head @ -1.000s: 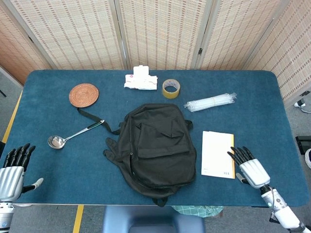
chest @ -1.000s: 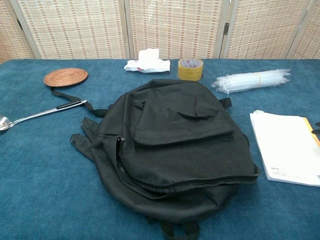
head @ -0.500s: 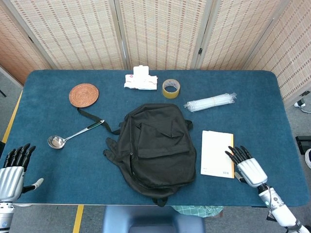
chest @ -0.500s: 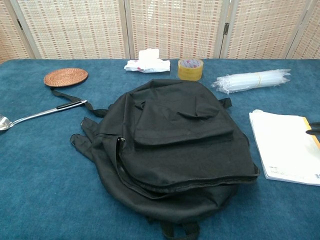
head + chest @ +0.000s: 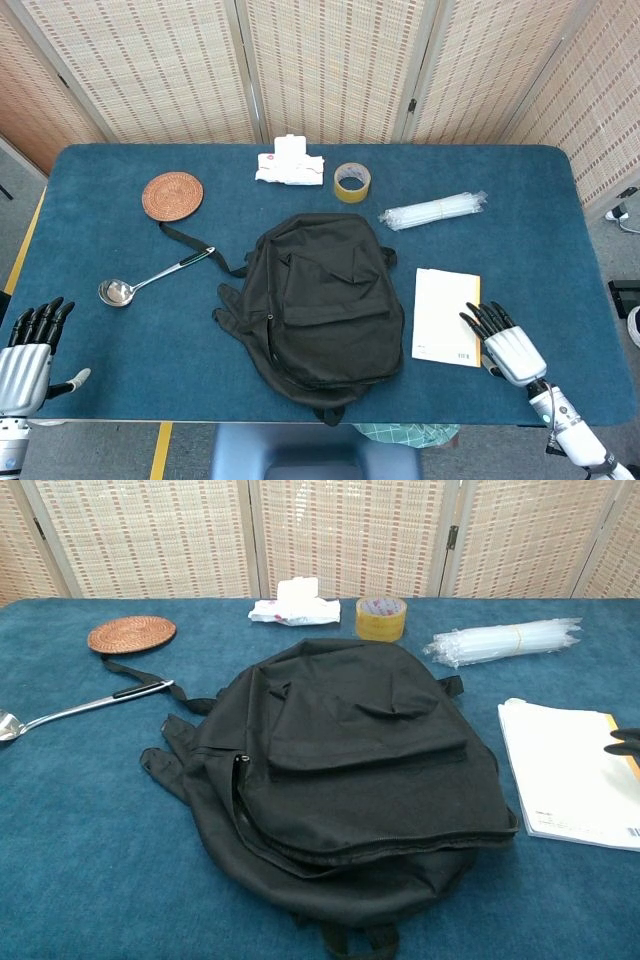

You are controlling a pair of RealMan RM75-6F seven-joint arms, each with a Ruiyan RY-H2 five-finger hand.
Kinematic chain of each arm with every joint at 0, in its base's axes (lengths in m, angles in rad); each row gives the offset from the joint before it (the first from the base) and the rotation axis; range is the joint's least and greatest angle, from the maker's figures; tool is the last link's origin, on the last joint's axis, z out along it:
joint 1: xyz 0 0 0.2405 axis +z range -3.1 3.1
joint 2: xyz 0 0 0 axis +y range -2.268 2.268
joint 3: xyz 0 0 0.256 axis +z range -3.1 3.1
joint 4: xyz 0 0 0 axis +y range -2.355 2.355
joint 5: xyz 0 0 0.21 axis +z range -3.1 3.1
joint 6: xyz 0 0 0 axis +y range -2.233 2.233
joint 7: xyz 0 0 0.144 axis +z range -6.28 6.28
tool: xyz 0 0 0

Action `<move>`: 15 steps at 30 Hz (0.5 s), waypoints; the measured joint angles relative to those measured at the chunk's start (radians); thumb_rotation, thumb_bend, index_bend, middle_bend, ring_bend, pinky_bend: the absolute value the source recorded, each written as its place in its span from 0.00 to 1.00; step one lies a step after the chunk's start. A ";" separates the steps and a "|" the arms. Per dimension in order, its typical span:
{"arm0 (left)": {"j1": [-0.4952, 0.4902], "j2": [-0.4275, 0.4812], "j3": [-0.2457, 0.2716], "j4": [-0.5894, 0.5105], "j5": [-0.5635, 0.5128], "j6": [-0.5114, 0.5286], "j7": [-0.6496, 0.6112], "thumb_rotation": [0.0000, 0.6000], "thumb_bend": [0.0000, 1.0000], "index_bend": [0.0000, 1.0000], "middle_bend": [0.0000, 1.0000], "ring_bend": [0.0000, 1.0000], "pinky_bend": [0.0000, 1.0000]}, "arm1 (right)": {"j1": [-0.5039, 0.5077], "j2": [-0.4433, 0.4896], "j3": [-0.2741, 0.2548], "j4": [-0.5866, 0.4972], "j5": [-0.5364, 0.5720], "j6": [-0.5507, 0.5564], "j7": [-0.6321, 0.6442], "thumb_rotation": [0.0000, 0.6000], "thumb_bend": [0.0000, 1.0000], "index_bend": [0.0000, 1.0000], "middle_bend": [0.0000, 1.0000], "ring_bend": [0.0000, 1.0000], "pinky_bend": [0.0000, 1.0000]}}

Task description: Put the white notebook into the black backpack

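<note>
The black backpack point(image 5: 318, 300) lies flat in the middle of the blue table, its main zipper open; the chest view shows the backpack point(image 5: 350, 780) from the front. To its right lies the white notebook point(image 5: 445, 315), also the notebook point(image 5: 572, 772) at the chest view's right edge. My right hand point(image 5: 505, 343) is open at the notebook's near right edge, fingertips point(image 5: 624, 740) touching or just over that edge. My left hand point(image 5: 28, 345) hangs open off the table's near left corner, holding nothing.
A steel ladle point(image 5: 150, 278) lies left of the backpack, a woven coaster point(image 5: 172, 194) behind it. At the back are a white tissue pack point(image 5: 290, 165), a tape roll point(image 5: 352, 181) and a bundle of clear straws point(image 5: 432, 211). A backpack strap point(image 5: 195, 245) trails left.
My right hand has moved only slightly left at the notebook's right edge, and the notebook has shifted slightly left. The left hand has stayed put.
</note>
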 measured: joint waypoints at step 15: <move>0.001 -0.002 -0.002 0.007 -0.004 0.000 -0.008 1.00 0.20 0.09 0.06 0.06 0.00 | 0.041 -0.036 0.026 0.012 0.007 0.030 0.008 1.00 0.38 0.00 0.06 0.09 0.00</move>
